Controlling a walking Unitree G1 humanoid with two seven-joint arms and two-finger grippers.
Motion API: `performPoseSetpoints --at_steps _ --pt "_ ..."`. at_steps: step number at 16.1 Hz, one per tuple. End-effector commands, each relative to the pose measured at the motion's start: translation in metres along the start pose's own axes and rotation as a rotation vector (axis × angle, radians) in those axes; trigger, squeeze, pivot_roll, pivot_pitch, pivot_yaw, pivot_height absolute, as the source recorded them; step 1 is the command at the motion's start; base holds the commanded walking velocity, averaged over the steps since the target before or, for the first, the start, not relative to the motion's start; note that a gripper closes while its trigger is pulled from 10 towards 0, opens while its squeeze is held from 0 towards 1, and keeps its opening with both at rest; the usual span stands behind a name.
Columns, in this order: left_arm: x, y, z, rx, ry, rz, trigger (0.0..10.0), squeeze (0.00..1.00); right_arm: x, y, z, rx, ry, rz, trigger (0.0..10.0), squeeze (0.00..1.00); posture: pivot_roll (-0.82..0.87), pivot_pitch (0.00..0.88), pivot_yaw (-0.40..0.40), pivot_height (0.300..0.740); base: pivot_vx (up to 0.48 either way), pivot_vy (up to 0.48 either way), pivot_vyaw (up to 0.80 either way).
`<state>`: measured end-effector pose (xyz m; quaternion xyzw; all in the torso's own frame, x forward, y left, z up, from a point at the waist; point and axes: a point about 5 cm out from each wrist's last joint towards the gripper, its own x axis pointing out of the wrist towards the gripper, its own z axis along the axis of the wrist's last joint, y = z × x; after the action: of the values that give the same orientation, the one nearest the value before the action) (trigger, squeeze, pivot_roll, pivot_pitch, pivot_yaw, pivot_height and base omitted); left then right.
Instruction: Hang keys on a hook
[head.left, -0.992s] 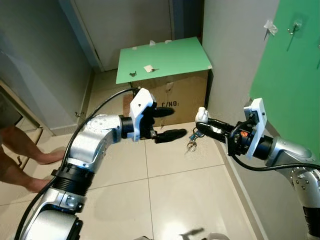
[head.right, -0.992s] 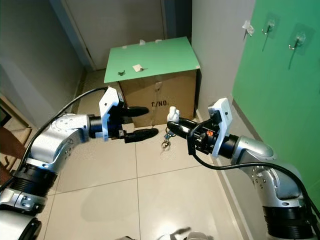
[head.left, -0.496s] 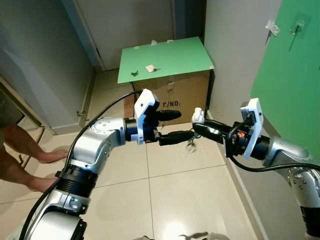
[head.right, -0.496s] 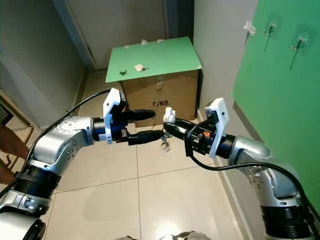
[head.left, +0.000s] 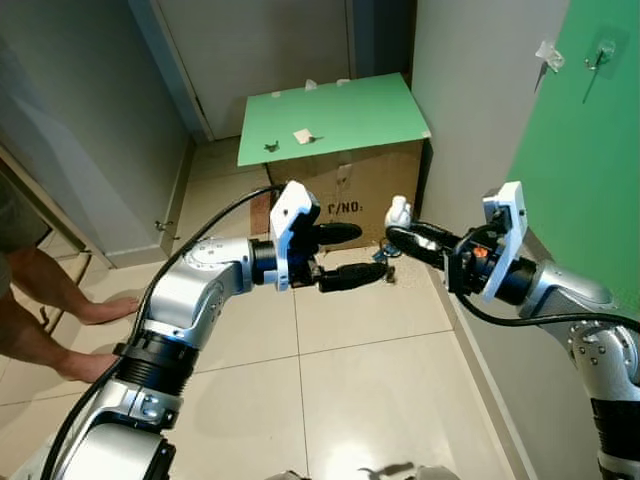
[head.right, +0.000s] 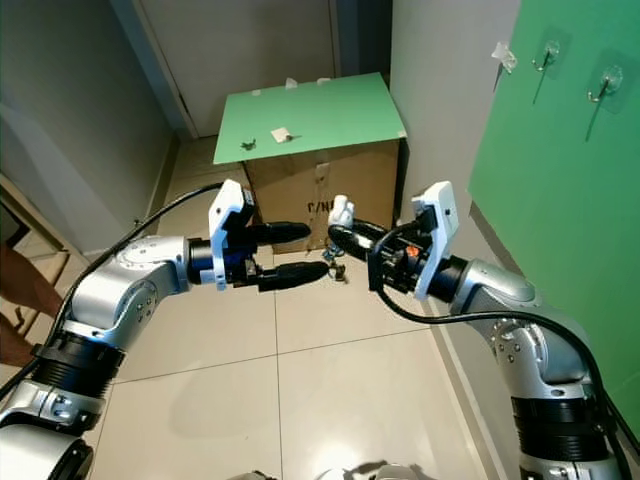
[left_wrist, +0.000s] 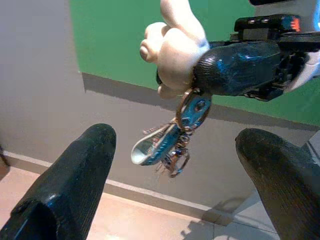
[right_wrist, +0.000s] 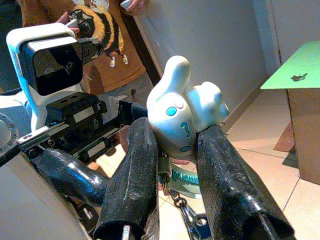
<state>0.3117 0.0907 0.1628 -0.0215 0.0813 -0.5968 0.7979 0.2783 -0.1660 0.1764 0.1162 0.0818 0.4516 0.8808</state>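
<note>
A bunch of keys (left_wrist: 170, 145) hangs on a ring under a white toy figure (head.left: 399, 211). My right gripper (head.left: 396, 237) is shut on that figure (right_wrist: 182, 112), holding it out over the floor in front of the cardboard box. My left gripper (head.left: 372, 252) is open and reaches in from the left. Its fingers (left_wrist: 75, 170) stand just short of the dangling keys without touching them. Two clear hooks (head.right: 547, 55) (head.right: 604, 84) sit high on the green wall panel (head.right: 560, 200) at the right, well above both grippers.
A cardboard box with a green top (head.left: 335, 115) stands against the wall behind the grippers. A person's bare legs (head.left: 45, 300) are at the left edge; a person in an orange shirt (right_wrist: 107, 50) stands behind my left arm. Tiled floor (head.left: 350, 390) lies below.
My left gripper has barely moved, its open fingers just short of the hanging keys. My right gripper has lifted the keys a little and kept hold.
</note>
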Motion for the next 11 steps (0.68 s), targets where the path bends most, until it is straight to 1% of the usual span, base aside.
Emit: performPoseSetpoints --at_steps 1,2,3,4,5,6,7,8,9,10,11 --pt "-0.004 0.003 -0.002 0.009 0.018 0.031 10.0 0.0 0.004 0.001 0.002 -0.015 -0.008 0.0 0.0 0.0 -0.31 0.0 0.156 0.74 0.0 0.0 0.0" --pt "-0.005 0.002 0.0 0.03 0.008 0.065 10.0 0.0 0.004 -0.009 -0.001 -0.059 -0.006 -0.115 0.0 0.0 -0.31 0.0 0.16 0.74 0.0 0.0 0.0" --pt "-0.006 0.0 0.003 0.05 -0.056 0.175 10.0 0.0 0.002 -0.036 -0.004 -0.178 -0.017 -0.428 0.0 0.0 -0.31 0.0 0.163 0.74 0.0 0.0 0.0" --pt "-0.007 0.0 0.003 0.049 -0.078 0.231 10.0 0.0 -0.001 -0.044 -0.006 -0.207 -0.031 -0.54 0.0 0.0 -0.31 0.0 0.164 0.74 0.0 0.0 0.0" --pt "-0.008 0.001 0.001 0.03 -0.132 0.366 10.0 0.0 -0.01 -0.056 -0.01 -0.209 -0.065 -0.722 0.0 0.0 -0.3 0.0 0.162 0.74 0.0 0.0 0.0" --pt "-0.01 0.001 -0.005 -0.01 -0.173 0.476 10.0 0.0 -0.016 -0.058 -0.019 -0.195 -0.08 -0.81 0.0 0.0 -0.3 0.0 0.164 0.74 0.0 0.0 0.0" --pt "-0.01 -0.003 -0.013 -0.027 -0.182 0.528 10.0 0.0 -0.015 -0.054 -0.027 -0.196 -0.081 -0.82 0.0 0.0 -0.29 0.0 0.161 0.74 0.0 0.0 0.0" --pt "-0.008 -0.008 -0.022 -0.02 -0.164 0.576 10.0 0.0 -0.013 -0.049 -0.036 -0.183 -0.086 -0.823 0.0 0.0 -0.28 0.0 0.159 0.74 0.0 0.0 0.0" --pt "-0.009 -0.011 -0.029 0.002 -0.156 0.648 10.0 0.0 -0.011 -0.048 -0.043 -0.202 -0.092 -0.842 0.0 0.0 -0.28 0.0 0.159 0.74 0.0 0.0 0.0" --pt "-0.013 -0.011 -0.032 0.016 -0.157 0.72 10.0 0.0 -0.012 -0.048 -0.044 -0.231 -0.104 -0.864 0.0 0.0 -0.27 0.0 0.158 0.74 0.0 0.0 0.0" --pt "-0.024 -0.007 -0.036 0.09 -0.142 0.862 10.0 0.0 -0.014 -0.05 -0.045 -0.261 -0.13 -0.907 0.0 0.0 -0.27 0.0 0.162 0.74 0.0 0.0 0.0"
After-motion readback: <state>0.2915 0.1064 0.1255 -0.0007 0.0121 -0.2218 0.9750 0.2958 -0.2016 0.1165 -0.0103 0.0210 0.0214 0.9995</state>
